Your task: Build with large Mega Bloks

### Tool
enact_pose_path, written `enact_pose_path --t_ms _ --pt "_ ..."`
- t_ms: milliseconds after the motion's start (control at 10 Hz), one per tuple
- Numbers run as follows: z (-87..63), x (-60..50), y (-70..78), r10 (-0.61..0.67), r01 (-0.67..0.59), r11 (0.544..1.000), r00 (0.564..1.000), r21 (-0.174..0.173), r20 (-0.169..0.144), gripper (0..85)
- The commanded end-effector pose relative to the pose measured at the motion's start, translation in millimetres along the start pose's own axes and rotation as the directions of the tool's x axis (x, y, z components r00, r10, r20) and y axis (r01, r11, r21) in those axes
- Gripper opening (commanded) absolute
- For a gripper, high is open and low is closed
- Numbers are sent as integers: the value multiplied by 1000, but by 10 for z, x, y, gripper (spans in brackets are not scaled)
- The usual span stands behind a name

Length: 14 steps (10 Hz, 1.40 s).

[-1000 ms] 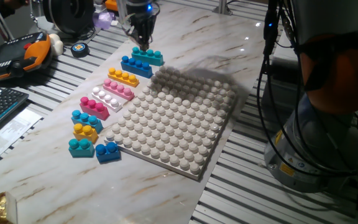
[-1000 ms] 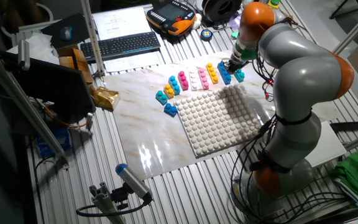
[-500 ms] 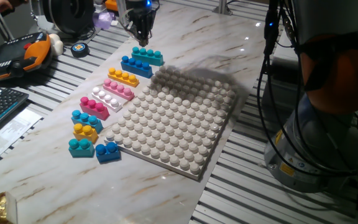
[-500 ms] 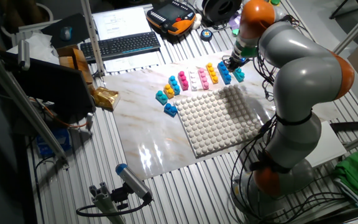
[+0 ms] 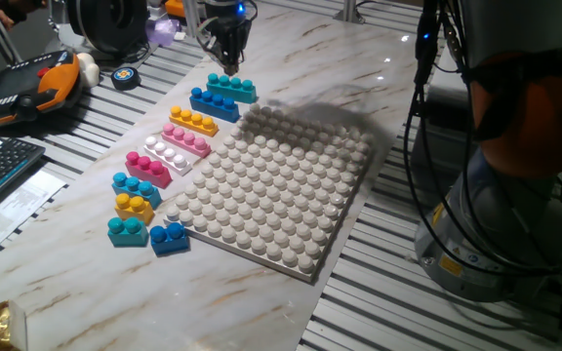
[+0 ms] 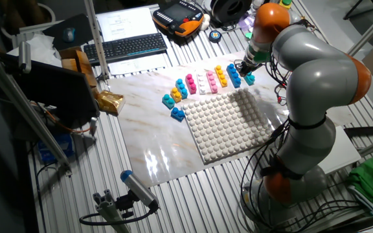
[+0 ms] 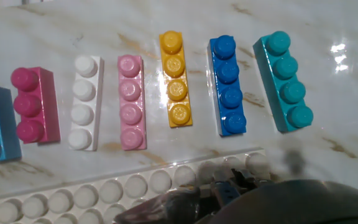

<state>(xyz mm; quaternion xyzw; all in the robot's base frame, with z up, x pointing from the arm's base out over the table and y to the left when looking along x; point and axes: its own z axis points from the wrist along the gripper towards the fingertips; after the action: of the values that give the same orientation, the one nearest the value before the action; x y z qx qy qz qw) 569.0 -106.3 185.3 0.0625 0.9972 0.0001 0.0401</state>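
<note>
The gripper (image 5: 226, 66) hangs high above the far end of the brick row, over the teal brick (image 5: 231, 89), and carries nothing; its fingers look drawn close together in one fixed view, but how far apart the tips stand I cannot tell, and the hand view shows only a dark blur of the hand along its lower edge. The long bricks lie side by side on the marble tabletop (image 5: 340, 49), next to the studded baseplate (image 5: 271, 185): in the hand view, from one side to the other, the teal brick (image 7: 283, 81), the blue brick (image 7: 227, 84), the orange-yellow brick (image 7: 175, 79), the pink brick (image 7: 130, 101), the white brick (image 7: 84, 102) and the magenta brick (image 7: 33, 104), each apart from its neighbour by a narrow gap and all studs-up. Nothing stands on the baseplate yet, so building has not begun; the step in hand looks like choosing and reaching for a first brick, most likely the teal or the blue one beneath the hand. The next move calls for lining the fingers across a brick's narrow width, lowering until they straddle its sides, and closing without nudging the neighbouring brick out of line
</note>
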Motion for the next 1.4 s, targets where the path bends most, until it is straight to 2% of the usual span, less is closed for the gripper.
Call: enact_pose_path --t_ms 0,100,400,800,1200,1300 --pt "23 -20 9 -5 5 1000 1000 5 2 7" --pt "48 -42 18 -4 4 1000 1000 -13 -9 7" --pt "52 -45 7 -2 2 1000 1000 0 -12 7" --pt "60 -37 3 6 -6 1000 1000 -18 -22 7" --pt "60 -37 3 98 -97 994 995 50 -7 7" --pt "60 -37 3 91 -89 993 996 77 -16 7"
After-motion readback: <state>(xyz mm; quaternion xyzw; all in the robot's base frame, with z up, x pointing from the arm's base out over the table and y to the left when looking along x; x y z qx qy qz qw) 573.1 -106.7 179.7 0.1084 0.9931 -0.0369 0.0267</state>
